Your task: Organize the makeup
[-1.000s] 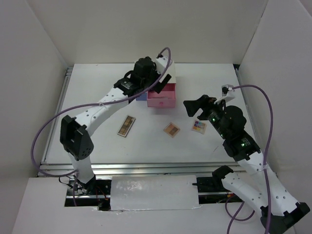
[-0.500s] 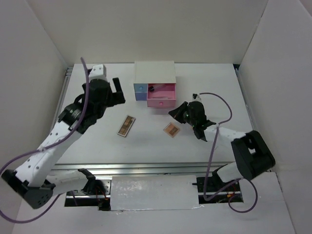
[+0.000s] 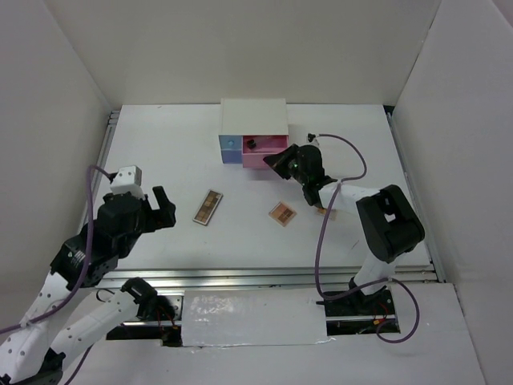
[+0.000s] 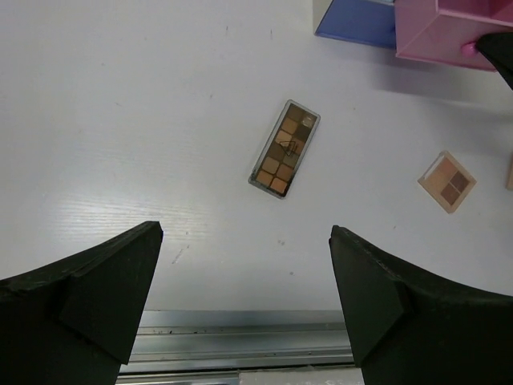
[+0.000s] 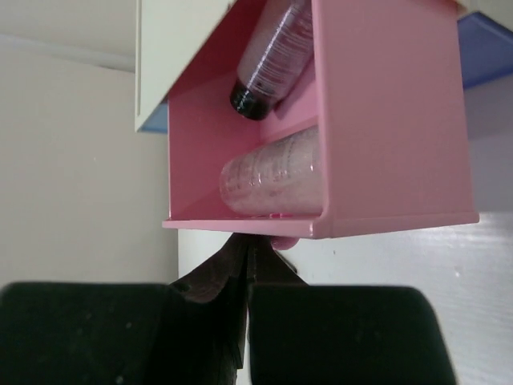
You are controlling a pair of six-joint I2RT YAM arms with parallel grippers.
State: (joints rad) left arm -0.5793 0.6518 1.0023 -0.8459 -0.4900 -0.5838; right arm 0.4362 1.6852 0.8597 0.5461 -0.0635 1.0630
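Bottles (image 5: pixel 272 184) lie in pink drawer (image 5: pixel 385 120); right gripper (image 5: pixel 244 249) closed against its front.

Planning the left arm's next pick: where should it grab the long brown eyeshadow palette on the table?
Probably pinch the long brown eyeshadow palette across its narrow width, on the two long edges, coming straight down. It lies flat and diagonal, so rotate the open left gripper to match.

long palette (image 4: pixel 284 148): brown-tan squares | square palette (image 4: pixel 447 181): pinkish-tan | drawer (image 5: pixel 385 120): pink | bottle cap (image 5: pixel 244 100): black | table (image 4: pixel 120 120): white
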